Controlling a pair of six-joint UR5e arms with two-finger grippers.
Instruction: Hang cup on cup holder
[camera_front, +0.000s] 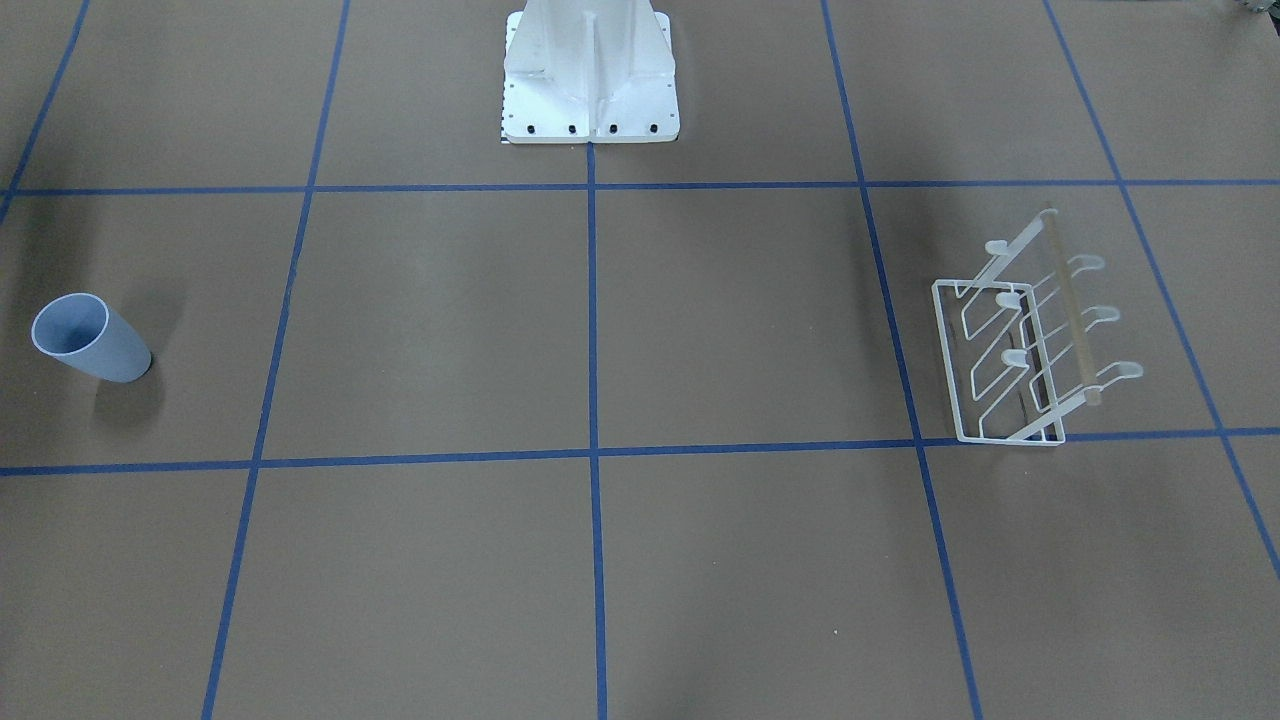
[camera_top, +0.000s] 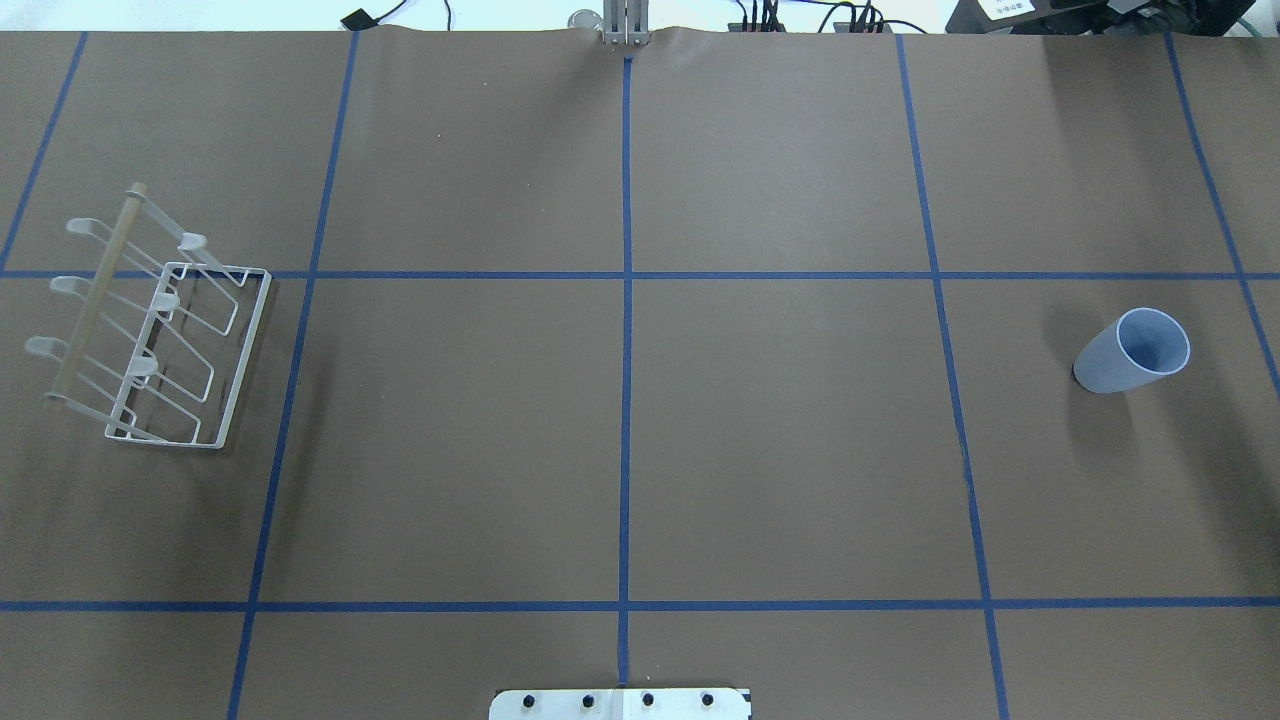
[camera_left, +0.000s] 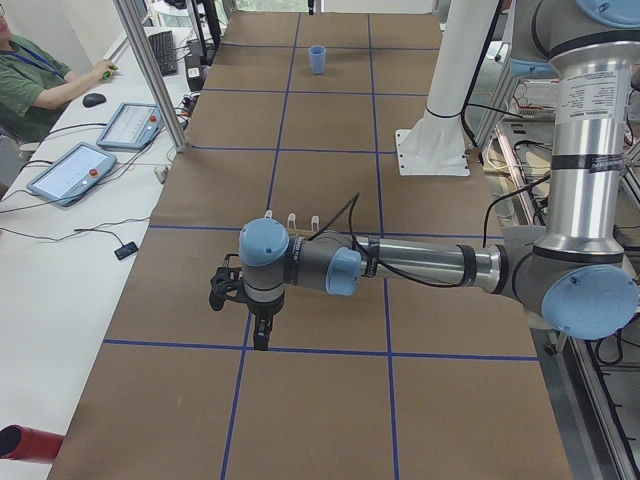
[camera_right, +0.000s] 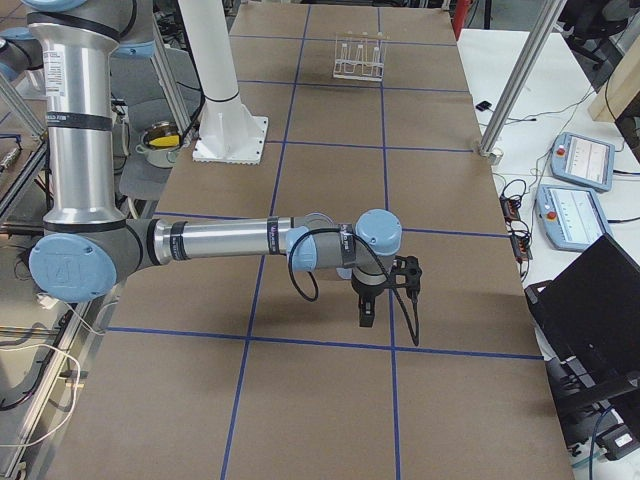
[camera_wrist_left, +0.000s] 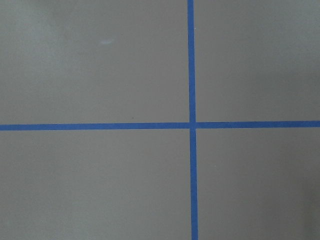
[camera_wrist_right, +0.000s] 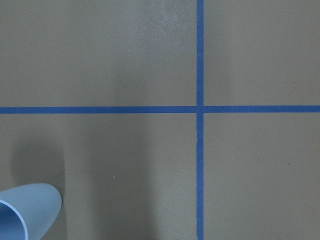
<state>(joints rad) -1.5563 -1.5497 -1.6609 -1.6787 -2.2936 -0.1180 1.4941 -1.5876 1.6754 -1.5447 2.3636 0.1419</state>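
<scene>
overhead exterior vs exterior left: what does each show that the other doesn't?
Only overhead exterior: the whole cup holder, unobstructed, with its wooden rod and all its prongs. No arm is in the frame.

Only exterior left: the left arm stretched low over the table, its left gripper pointing down, an operator and two tablets. There the arm's wrist hides most of the holder; only prong tips show.

Both: the upright cup, the brown table with its blue tape grid, and the white mount base.
</scene>
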